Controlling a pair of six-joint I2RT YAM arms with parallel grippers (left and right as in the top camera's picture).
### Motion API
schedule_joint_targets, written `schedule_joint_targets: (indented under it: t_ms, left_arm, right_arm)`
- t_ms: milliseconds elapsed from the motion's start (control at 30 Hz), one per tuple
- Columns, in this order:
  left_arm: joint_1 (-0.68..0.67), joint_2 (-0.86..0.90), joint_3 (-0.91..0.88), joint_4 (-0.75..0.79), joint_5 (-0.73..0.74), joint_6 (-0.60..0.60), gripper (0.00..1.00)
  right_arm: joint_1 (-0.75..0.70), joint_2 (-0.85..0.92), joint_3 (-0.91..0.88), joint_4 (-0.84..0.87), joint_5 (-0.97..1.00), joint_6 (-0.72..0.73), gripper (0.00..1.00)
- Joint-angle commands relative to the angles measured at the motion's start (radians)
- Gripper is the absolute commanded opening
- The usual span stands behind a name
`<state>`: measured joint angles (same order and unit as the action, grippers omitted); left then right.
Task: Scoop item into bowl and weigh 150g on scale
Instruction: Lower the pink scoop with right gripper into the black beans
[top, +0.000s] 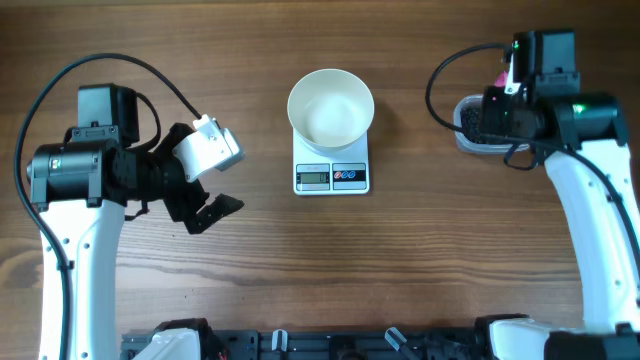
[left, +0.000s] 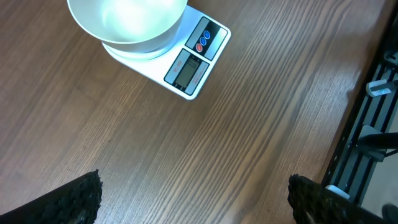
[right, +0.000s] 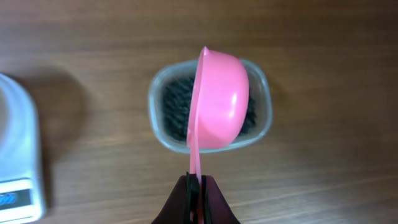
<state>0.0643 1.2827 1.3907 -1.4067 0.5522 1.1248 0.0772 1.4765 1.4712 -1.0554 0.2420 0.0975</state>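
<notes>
The bowl (top: 331, 106) is set on the scale (top: 332, 176), unfilled; the scoop (right: 217, 106) is pinched by the right end effector (right: 200, 199), the left end effector (top: 212, 212) spread wide.

At eleven o'clock the white bowl (left: 127, 22) sits on the digital kitchen scale (left: 186, 65) on the wooden table (left: 217, 146), with the left gripper's (left: 194, 202) black fingertips (left: 74, 200) spread wide at seven and five o'clock.

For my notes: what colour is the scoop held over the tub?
Pink. The scoop shows best in the right wrist view.
</notes>
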Motion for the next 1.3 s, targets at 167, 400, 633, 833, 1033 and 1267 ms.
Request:
schedule_joint_targets:
  t_ms: [167, 400, 633, 833, 1033, 1267]
  left_arm:
    - [0.004, -0.011, 0.021, 0.000, 0.026, 0.020, 1.00]
    - [0.004, -0.011, 0.021, 0.000, 0.026, 0.020, 1.00]
    - [0.004, -0.011, 0.021, 0.000, 0.026, 0.020, 1.00]
    - [0.004, -0.011, 0.021, 0.000, 0.026, 0.020, 1.00]
    - [0.004, -0.011, 0.021, 0.000, 0.026, 0.020, 1.00]
    - [0.004, -0.011, 0.021, 0.000, 0.026, 0.020, 1.00]
  right_arm:
    - [-0.005, 0.053, 0.023, -0.040, 0.154, -0.099, 0.04]
    - [-0.005, 0.114, 0.019, -0.029, 0.192, -0.127, 0.04]
    - [-0.005, 0.169, 0.019, 0.015, 0.214, -0.176, 0.04]
    - [-0.005, 0.203, 0.013, 0.022, 0.214, -0.203, 0.04]
    - [-0.005, 0.236, 0.012, 0.009, 0.206, -0.227, 0.04]
    - [-0.005, 0.243, 0.011, 0.000, 0.203, -0.229, 0.04]
